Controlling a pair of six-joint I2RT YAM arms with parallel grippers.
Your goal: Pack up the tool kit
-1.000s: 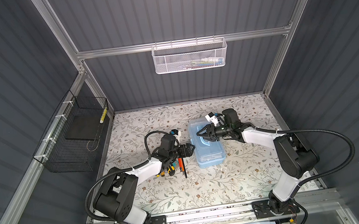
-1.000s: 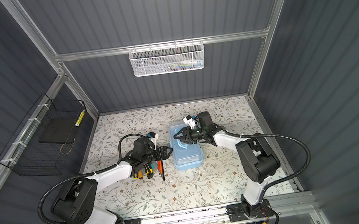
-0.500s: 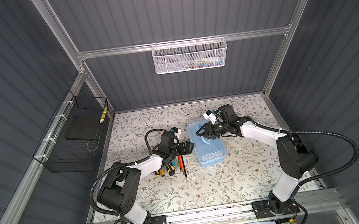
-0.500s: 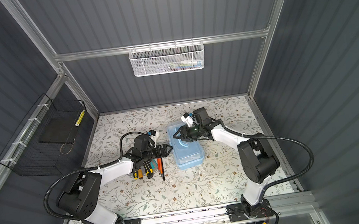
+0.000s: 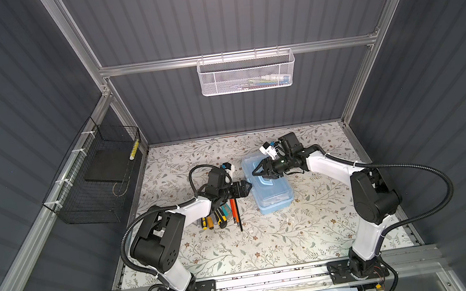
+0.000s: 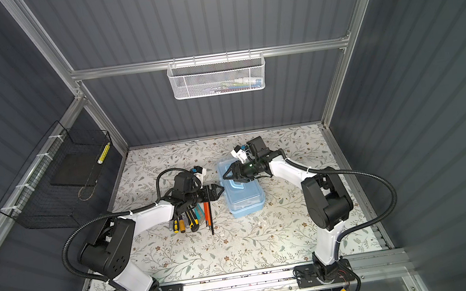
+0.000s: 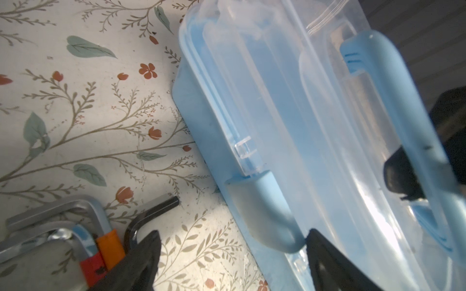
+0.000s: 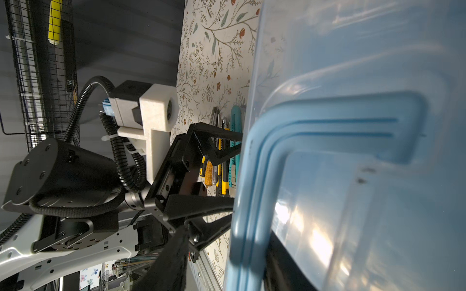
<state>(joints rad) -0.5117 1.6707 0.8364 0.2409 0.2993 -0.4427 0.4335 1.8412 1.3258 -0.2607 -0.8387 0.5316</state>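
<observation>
The light-blue tool box (image 5: 274, 197) sits about mid-worktop, a little nearer the back edge than the front. Its long side runs front to back and its clear lid (image 7: 277, 88) is on. The floral worktop (image 5: 268, 247) also carries the loose tools, in one flat cluster just beside the box toward the left edge. I make out yellow-black screwdrivers (image 5: 207, 222), utility knives (image 8: 224, 161) and L-shaped hex keys (image 7: 65, 209), partly tucked under my left arm.

My left gripper (image 5: 246, 187) is low at the box's left wall, its jaws spread wide and holding nothing. In the left wrist view one finger (image 7: 143, 254) is over the tools and the other (image 7: 327, 262) is at the box's rim. The blue side latch (image 7: 262, 214) lies between them.

My right gripper (image 5: 255, 172) reaches in from the right-edge side over the back half of the lid, at the blue handle (image 8: 315, 123). Its jaws are partly apart and straddle one arm of that handle. One finger lies inside the loop, close against it, and the other is outside with a gap. I cannot tell whether they actually pinch it.

A white mesh basket (image 5: 247, 75) hangs on the back wall and a black wire basket (image 5: 94, 184) on the left wall, both well clear of the arms.
</observation>
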